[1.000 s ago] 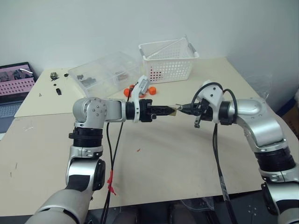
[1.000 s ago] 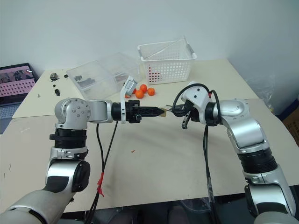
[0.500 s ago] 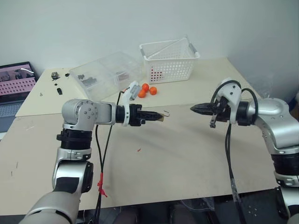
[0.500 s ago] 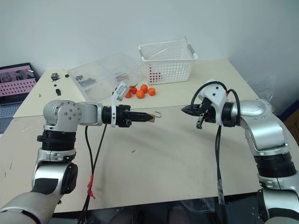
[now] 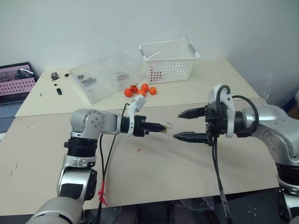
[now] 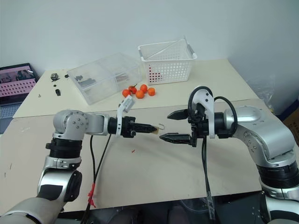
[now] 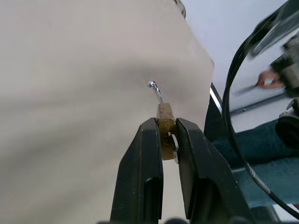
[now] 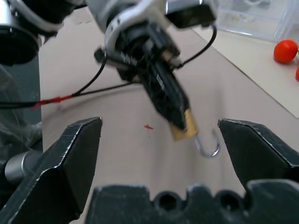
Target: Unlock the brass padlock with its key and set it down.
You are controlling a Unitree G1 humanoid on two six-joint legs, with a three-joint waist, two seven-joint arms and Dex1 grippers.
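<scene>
**Padlock held above bench, shackle sprung**

Right gripper (image 6: 174,126) spread wide, empty, facing left gripper (image 6: 150,129) over mid-bench. Left gripper clamped on padlock (image 7: 164,125), clear of the bench (image 5: 187,163). Shackle (image 8: 208,144) swung free at one end, pointing toward right gripper.

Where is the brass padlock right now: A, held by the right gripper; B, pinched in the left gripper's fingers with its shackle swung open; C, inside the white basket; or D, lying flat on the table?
B: the brass padlock sits clamped between the fingers of the left gripper above the table, its silver shackle hooked open, while the right gripper stands wide open beside it, holding nothing.
</scene>
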